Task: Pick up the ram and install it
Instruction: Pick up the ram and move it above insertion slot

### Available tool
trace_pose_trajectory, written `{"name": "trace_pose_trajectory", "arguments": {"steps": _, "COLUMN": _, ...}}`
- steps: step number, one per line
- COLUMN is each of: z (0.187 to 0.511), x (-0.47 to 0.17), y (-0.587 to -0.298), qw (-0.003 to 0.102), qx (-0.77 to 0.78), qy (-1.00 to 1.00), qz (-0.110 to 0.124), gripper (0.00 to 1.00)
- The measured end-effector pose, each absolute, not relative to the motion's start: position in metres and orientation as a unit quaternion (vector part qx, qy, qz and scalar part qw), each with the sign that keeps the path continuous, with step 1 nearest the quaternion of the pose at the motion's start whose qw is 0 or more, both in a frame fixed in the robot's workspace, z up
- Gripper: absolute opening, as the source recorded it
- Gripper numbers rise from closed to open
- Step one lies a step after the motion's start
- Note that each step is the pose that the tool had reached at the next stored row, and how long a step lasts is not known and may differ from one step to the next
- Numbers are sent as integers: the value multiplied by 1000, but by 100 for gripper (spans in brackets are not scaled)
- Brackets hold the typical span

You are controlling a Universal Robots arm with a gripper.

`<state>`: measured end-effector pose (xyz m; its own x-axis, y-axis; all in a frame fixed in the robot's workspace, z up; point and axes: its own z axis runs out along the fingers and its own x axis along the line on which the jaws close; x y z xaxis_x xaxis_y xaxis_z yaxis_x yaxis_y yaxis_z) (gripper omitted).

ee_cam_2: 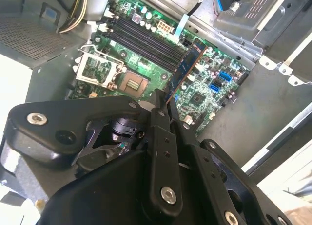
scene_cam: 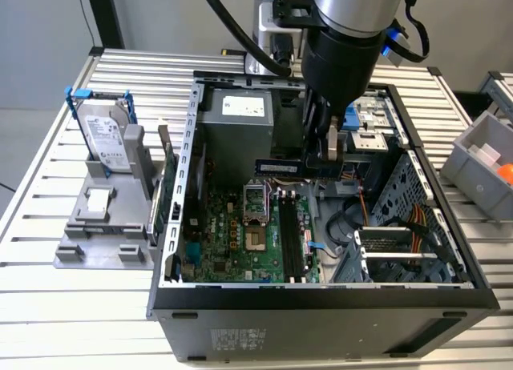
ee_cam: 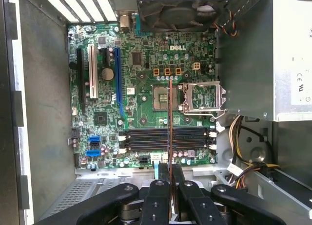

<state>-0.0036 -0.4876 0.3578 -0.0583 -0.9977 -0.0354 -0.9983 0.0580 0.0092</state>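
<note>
The gripper (scene_cam: pixel 327 155) hangs over an open computer case (scene_cam: pixel 321 304). Its fingers are closed narrowly on the ram (scene_cam: pixel 282 168), a thin dark stick held level in the air above the green motherboard (scene_cam: pixel 232 238) (not seated in any slot). In the first wrist view the ram, seen edge-on, lies across the long black slots (ee_cam: pixel 165 137).

Both wrist views above motherboard (ee_cam: pixel 146 105)

Open black metal PC case (scene_cam: pixel 321 302) on slatted alu table (scene_cam: pixel 48 322), w/ big green motherboard (scene_cam: pixel 232 242) inside. The exterior view's left: boxy silver hard drive (scene_cam: pixel 103 138) upright in grey plastic holder (scene_cam: pixel 100 226). The exterior view's right: grey plastic bin (scene_cam: pixel 481 158).
</note>
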Motion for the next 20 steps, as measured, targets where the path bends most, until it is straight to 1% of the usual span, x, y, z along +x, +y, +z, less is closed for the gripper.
{"name": "trace_pose_trajectory", "arguments": {"steps": 20, "z": 350, "x": 3, "y": -483, "qw": 10, "qx": -674, "qy": 739, "qz": 15, "gripper": 0}}
